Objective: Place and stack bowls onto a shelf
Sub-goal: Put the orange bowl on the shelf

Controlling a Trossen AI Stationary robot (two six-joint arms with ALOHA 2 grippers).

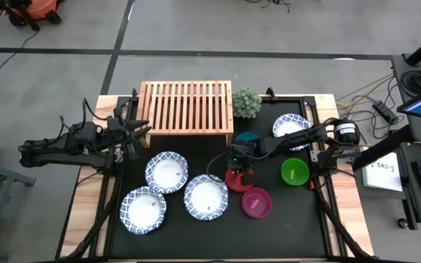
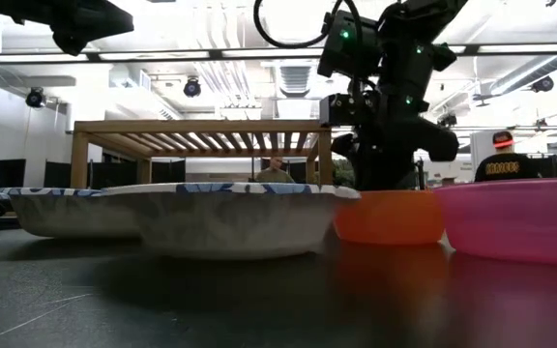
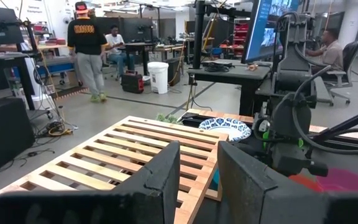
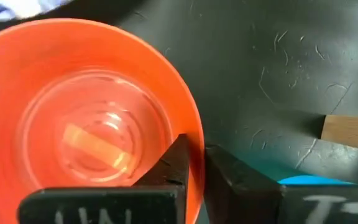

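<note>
Right claw (image 4: 194, 163) clamped on the rim of the red bowl (image 4: 86, 106), which sits near the counter's (image 1: 309, 219) centre, just beside the magenta bowl (image 1: 256, 202). Left claw (image 3: 197, 177) held apart, empty, at the left end of the shelf (image 1: 187, 107) along the far edge.

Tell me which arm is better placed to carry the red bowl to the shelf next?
The right arm. Its fingers are already shut on the rim of the red bowl, in front of the shelf. The left gripper waits at the shelf's left end, holding nothing.
</note>
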